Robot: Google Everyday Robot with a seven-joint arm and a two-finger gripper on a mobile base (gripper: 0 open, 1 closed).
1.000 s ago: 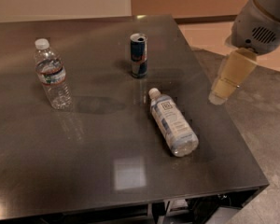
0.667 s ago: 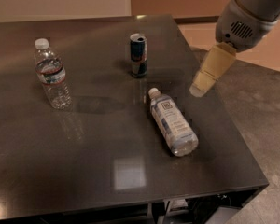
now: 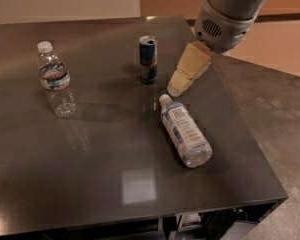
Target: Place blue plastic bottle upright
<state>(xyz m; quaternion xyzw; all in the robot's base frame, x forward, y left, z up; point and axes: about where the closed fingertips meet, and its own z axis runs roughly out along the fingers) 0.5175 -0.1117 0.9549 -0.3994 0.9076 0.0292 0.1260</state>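
Right, we start with the dark counter [image 3: 115, 194], which fills most of our view, its near right corner jutting toward us. Over the right edge the grey arm [image 3: 230, 9] reaches in from the far right corner, and its cream gripper [image 3: 177, 87] hangs low, angled down and toward the left. The gripper tip sits just beyond the cap of the blue plastic bottle [image 3: 185, 131], and between that cap and the can. Whether the pincer is open or closed, we cannot tell from this angle. It has hold of nothing that we can make out.

And the blue plastic bottle lies flat on its side, nearer the right edge than the left. Its white cap points toward the far edge and its base toward the near right corner. So nothing of the job is done yet, as we read it: the grasp, the lift, the tipping onto the base and the release are all ahead.

Over by the left edge, the ribbed clear bottle [image 3: 56, 81] stands upright. Smallest of the lot, the blue and silver can [image 3: 148, 60] stands toward the far edge, just beside the gripper.
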